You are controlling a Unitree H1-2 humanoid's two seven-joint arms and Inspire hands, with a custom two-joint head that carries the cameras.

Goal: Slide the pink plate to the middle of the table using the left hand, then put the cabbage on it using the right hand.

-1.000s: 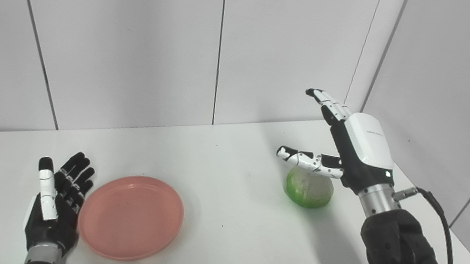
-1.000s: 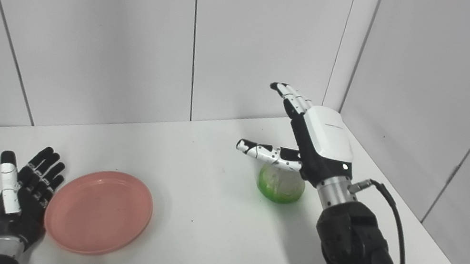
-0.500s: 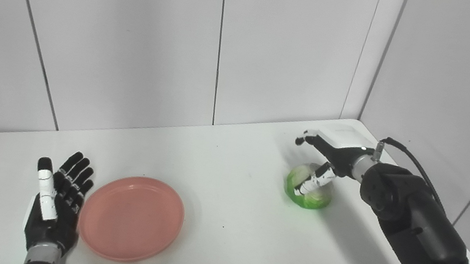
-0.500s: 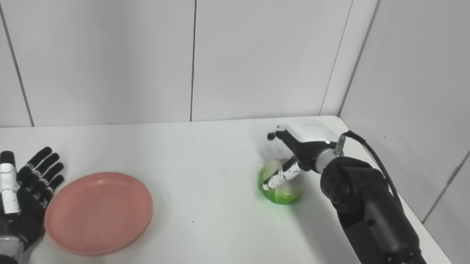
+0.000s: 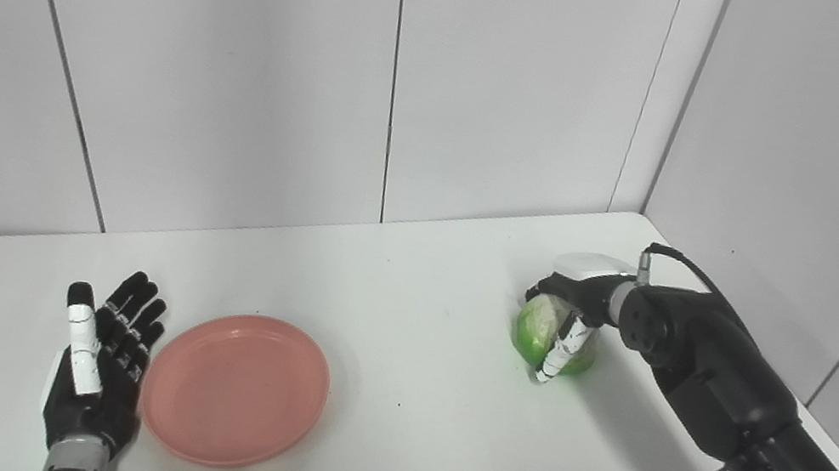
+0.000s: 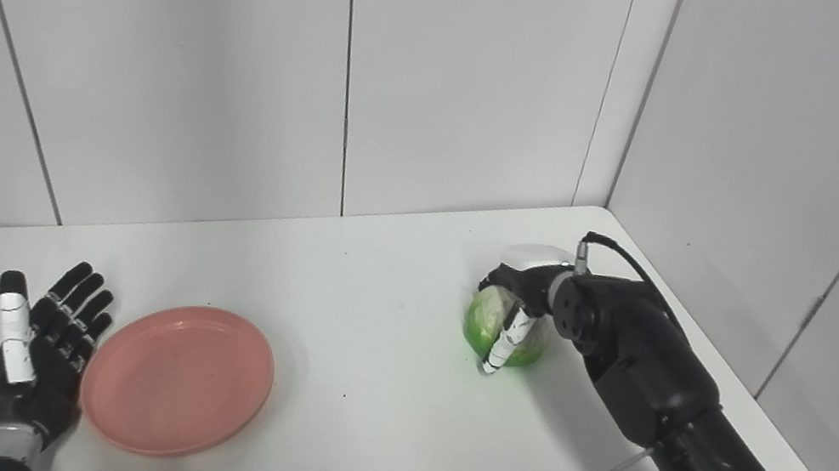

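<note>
Lowered since before, right robot hand (image 5: 568, 313) wraps the cabbage (image 5: 536, 331); left robot hand (image 5: 100, 356) lies spread.

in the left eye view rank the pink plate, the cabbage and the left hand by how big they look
1. pink plate, clearly the largest.
2. left hand, long but narrow; it lies nearer the camera, which may flatter it.
3. cabbage, smallest, though the right hand covers part of it and it sits farther off.

Left hand (image 5: 97, 377): flat, palm up, fingers spread toward 12 o'clock. Right hand (image 5: 574, 297): arm extended toward 10 o'clock, fingers curled downward, clasping.
</note>
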